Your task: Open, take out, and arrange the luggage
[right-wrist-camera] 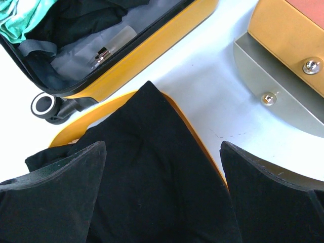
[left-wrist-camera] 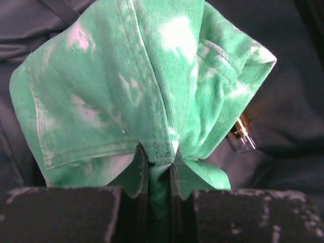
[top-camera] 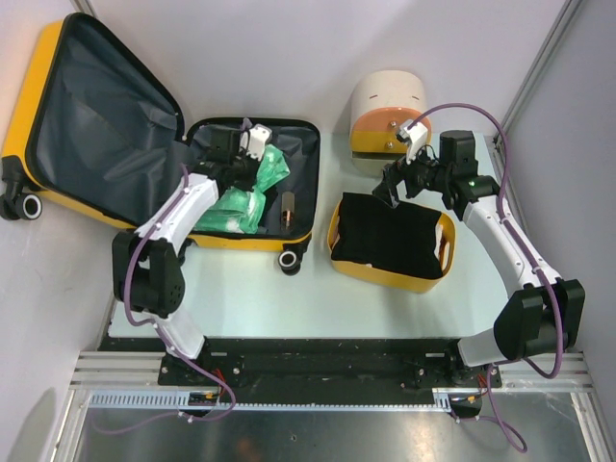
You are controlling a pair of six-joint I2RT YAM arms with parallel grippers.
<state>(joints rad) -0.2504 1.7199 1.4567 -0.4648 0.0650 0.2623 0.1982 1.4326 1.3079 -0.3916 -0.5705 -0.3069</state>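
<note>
The yellow luggage point(top-camera: 58, 58) lies open at the left, its lid leaning back and its dark grey lining showing. Its lower half point(top-camera: 306, 168) holds a green tie-dye garment point(top-camera: 252, 192) and a small glass bottle point(top-camera: 288, 206). My left gripper point(left-wrist-camera: 159, 157) is shut on a fold of the green garment point(left-wrist-camera: 121, 86), over the suitcase. My right gripper point(right-wrist-camera: 162, 177) is open and empty, just above a black cloth point(right-wrist-camera: 152, 167) that lies in the yellow bin point(top-camera: 339, 258). The luggage's edge and a wheel point(right-wrist-camera: 44, 105) show in the right wrist view.
The cream-and-orange drawer cabinet point(top-camera: 385, 111) stands at the back, right beside my right gripper; its metal base point(right-wrist-camera: 283, 96) is close. The yellow bin sits mid-table between suitcase and right arm. A wall post stands at the right edge.
</note>
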